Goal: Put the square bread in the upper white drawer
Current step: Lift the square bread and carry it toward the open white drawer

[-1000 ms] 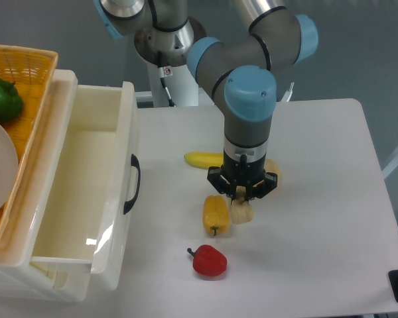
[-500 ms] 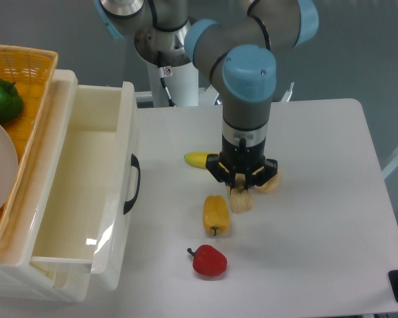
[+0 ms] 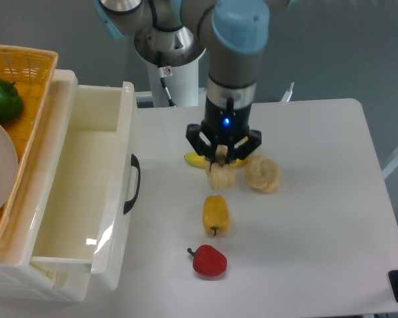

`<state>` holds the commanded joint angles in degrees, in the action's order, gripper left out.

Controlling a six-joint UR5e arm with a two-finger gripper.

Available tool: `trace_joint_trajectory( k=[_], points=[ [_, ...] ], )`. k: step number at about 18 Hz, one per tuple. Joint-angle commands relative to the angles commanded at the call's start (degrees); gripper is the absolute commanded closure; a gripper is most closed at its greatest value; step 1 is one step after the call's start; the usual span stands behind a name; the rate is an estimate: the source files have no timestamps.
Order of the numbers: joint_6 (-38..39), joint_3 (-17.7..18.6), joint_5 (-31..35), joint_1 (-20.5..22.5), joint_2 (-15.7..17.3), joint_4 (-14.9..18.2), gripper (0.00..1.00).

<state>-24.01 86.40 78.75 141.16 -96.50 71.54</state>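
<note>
Tool (image 3: 221, 161) clenched on the square bread (image 3: 220, 177), seemingly lifted above the table (image 3: 318, 212), right of the open upper white drawer (image 3: 79, 192).

Bright, even overhead light is filling the scene. The white table (image 3: 318, 218) is showing only soft, faint shadows just beside the yellow pepper (image 3: 215, 214) and the red pepper (image 3: 209, 261). A glare patch is shining on the floor of the upper white drawer (image 3: 86, 199), near its front wall. Focus is holding sharp throughout; the arm above the table is showing slight blur.
</note>
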Motion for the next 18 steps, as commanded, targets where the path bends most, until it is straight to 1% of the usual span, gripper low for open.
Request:
trace_joint_trajectory(
  k=[2, 4, 5, 9, 13, 18],
  points=[
    [1.94, -0.53, -0.09, -1.06, 0.0, -0.09, 0.67],
    [2.74, -0.88, -0.17, -1.33, 0.09, -0.18, 0.67],
    [2.83, -1.14, -0.35, -2.11, 0.26, -0.18, 0.67],
    [6.34, -1.5, -2.27, -2.74, 2.28, -0.44, 0.66],
    [6.52, -1.15, -4.21, -3.09, 3.87, -0.44, 0.66],
    [8.72, -0.97, -4.92, -6.6, 3.87, -0.44, 0.65]
  ],
)
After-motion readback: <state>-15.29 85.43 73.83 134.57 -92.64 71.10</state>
